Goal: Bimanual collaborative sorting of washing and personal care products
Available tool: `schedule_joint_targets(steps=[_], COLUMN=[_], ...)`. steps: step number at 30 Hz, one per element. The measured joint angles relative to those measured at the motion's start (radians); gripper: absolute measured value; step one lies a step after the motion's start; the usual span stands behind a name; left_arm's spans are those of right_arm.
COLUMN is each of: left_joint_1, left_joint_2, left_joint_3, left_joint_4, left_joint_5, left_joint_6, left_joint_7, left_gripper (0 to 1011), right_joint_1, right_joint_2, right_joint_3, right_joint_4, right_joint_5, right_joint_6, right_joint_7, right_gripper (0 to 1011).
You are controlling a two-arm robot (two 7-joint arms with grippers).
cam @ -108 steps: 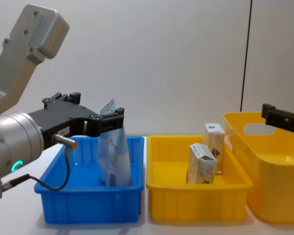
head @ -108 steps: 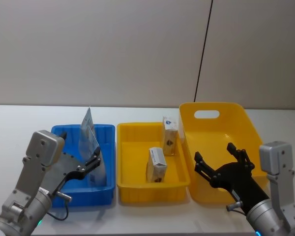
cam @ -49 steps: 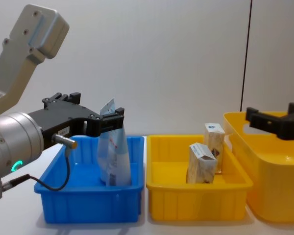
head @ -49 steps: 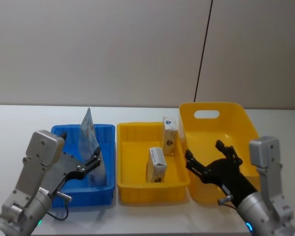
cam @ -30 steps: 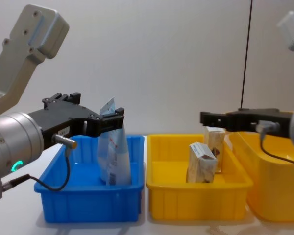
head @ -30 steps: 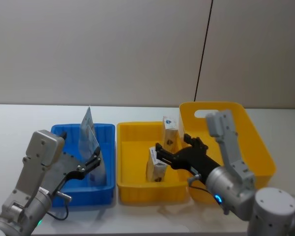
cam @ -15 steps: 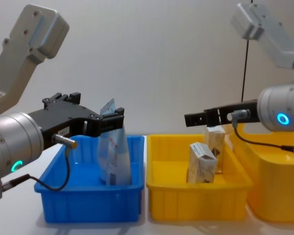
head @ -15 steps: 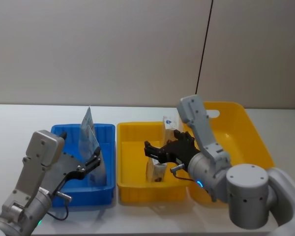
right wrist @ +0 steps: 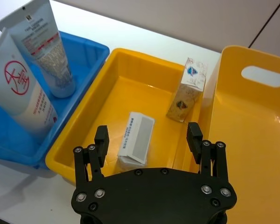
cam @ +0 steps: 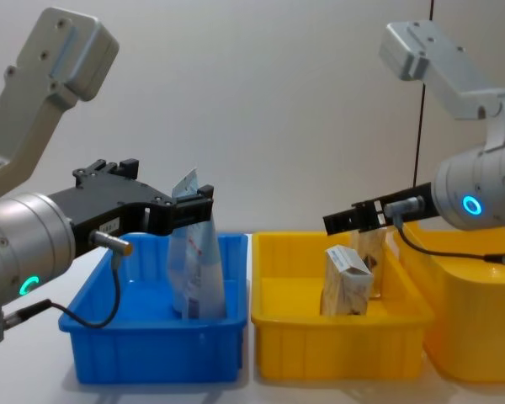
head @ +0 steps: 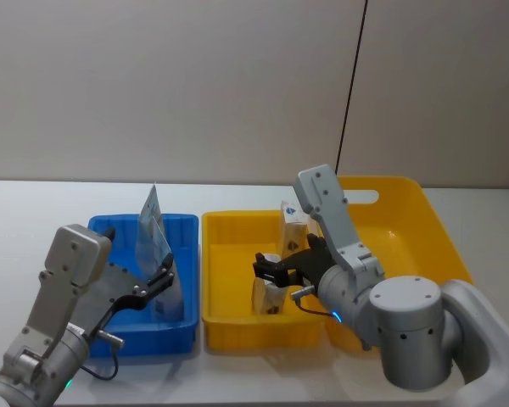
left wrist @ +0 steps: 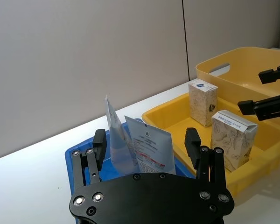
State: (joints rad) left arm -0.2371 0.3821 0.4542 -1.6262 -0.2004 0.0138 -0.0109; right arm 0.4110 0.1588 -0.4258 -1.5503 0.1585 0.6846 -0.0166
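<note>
Now the right gripper (head: pixel 268 265) hangs spread wide over the middle tray.
Just beneath its open fingers a tan box (right wrist: pixel 136 145) stands in the yellow tray (head: pixel 229 324); a second box (right wrist: pixel 189 88) stands beyond it, by the big yellow basket (head: pixel 411 222). The left gripper (left wrist: pixel 146 140), also wide, hovers by two tubes (left wrist: pixel 141 150) leaning in the blue bin (head: pixel 144 341).

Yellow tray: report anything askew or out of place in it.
The near cardboard box sits turned askew in the yellow tray and seems to lean. The far box stands square by the right wall. Nothing looks spilled or damaged. The right end effector hangs open above the near box.
</note>
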Motion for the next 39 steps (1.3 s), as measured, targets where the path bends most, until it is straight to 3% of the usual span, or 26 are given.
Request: schedule_joint_targets(steps=[19, 39], left_joint_1=[0.000, 0.000], left_joint_2=[0.000, 0.000], left_joint_3=[0.000, 0.000], left_joint_4=[0.000, 0.000], left_joint_5=[0.000, 0.000], left_joint_6=[0.000, 0.000], left_joint_7=[0.000, 0.000], left_gripper=[1001, 1001], right_joint_1=[0.003, 0.046], right_joint_2=[-0.044, -0.063], right_joint_3=[0.011, -0.006], right_joint_4=[0.072, 0.176], right_joint_5=[-0.006, -0.032], right_joint_6=[0.039, 0.025], right_joint_7=[-0.015, 0.005], right_gripper=[1002, 1002])
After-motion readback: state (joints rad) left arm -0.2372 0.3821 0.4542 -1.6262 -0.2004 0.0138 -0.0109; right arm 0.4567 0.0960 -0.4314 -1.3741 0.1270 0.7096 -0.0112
